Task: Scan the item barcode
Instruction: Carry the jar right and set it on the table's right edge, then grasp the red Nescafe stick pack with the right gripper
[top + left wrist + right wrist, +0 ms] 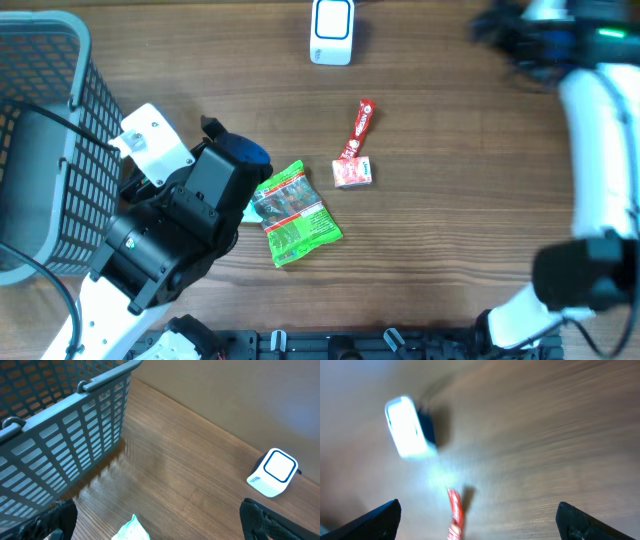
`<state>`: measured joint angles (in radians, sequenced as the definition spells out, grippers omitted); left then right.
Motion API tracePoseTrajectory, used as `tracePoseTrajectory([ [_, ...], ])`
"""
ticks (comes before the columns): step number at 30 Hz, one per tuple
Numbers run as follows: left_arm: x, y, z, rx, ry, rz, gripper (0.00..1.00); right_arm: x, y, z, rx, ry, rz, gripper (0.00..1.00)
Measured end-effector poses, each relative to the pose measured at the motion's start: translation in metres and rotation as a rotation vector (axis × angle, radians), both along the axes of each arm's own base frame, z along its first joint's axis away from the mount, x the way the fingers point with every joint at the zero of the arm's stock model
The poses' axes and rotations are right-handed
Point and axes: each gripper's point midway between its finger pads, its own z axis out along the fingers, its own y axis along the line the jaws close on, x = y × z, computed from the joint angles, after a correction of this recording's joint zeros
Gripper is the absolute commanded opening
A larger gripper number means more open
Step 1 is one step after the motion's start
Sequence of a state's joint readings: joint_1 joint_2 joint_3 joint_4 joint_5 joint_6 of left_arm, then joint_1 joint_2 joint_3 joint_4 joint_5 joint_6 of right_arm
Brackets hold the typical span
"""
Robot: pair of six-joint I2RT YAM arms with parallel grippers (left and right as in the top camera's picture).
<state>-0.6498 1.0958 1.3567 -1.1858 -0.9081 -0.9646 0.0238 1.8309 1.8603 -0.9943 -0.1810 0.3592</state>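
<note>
From above, my left hand (243, 180) hangs wide open and empty over the near edge of the green packet (295, 213). The basket (40, 150) is to its left. Past the packet from that hand lie a small red-and-white packet (352, 173) and a red stick (358, 128), end to end. Further ahead the scanner (331, 30) sits at the far edge of the table (450, 250). My right hand (505, 35) is a blur off to one side of the scanner, well apart from every item.

On the left wrist camera, both fingers (55, 520) sit at the bottom corners, spread wide. One corner of the green packet (131, 531) pokes up between them. The scanner (273, 472) is ahead and off to one side, with the basket wall (65, 435) close on the other.

The right wrist camera is smeared. Its fingers (375, 520) are also at the corners, spread wide with nothing between them. The scanner (407, 427) and the red stick (455, 512) lie ahead of them on bare wood.

I judge this to be the very start of the task: no item is picked up and nothing is presented to the scanner. The red stick looks like the right hand's target. The next move calls for lowering the right hand and closing on the stick. I can't make out a barcode, so the stick may need turning.
</note>
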Motion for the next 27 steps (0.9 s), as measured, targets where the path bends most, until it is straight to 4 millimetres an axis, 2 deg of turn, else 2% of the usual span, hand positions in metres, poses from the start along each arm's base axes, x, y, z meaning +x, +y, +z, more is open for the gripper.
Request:
tracePoseTrajectory([
  [1,0.000,0.000,0.000,0.000,0.000,0.000,1.00,-0.002,0.023,-0.020,-0.040,0.042,0.084,1.00],
  [3,0.000,0.000,0.000,0.000,0.000,0.000,1.00,-0.005,0.057,-0.052,-0.083,0.104,0.224,1.00],
  [6,0.000,0.000,0.000,0.000,0.000,0.000,1.00,-0.003,0.087,-0.085,-0.066,0.131,0.399,0.99],
  [8,0.000,0.000,0.000,0.000,0.000,0.000,1.00,0.002,0.098,-0.099,-0.017,0.122,0.490,0.93],
  [11,0.000,0.000,0.000,0.000,0.000,0.000,1.00,0.009,0.105,-0.124,0.049,0.120,0.580,0.92],
  [14,0.000,0.000,0.000,0.000,0.000,0.000,1.00,0.009,0.109,-0.163,0.087,0.168,0.640,0.93],
  [18,0.000,0.000,0.000,0.000,0.000,0.000,1.00,0.001,0.120,-0.206,0.144,0.211,0.738,0.92],
  [20,0.000,0.000,0.000,0.000,0.000,0.000,1.00,0.000,0.127,-0.214,0.184,0.198,0.778,0.92],
  [22,0.000,0.000,0.000,0.000,0.000,0.000,1.00,0.001,0.130,-0.211,0.198,0.171,0.801,0.92],
  [23,0.000,0.000,0.000,0.000,0.000,0.000,1.00,0.002,0.132,-0.210,0.207,0.157,0.812,0.88],
  [25,0.000,0.000,0.000,0.000,0.000,0.000,1.00,0.002,0.136,-0.212,0.227,0.144,0.833,0.74],
  [27,0.000,0.000,0.000,0.000,0.000,0.000,1.00,0.000,0.139,-0.216,0.247,0.145,0.848,0.73],
])
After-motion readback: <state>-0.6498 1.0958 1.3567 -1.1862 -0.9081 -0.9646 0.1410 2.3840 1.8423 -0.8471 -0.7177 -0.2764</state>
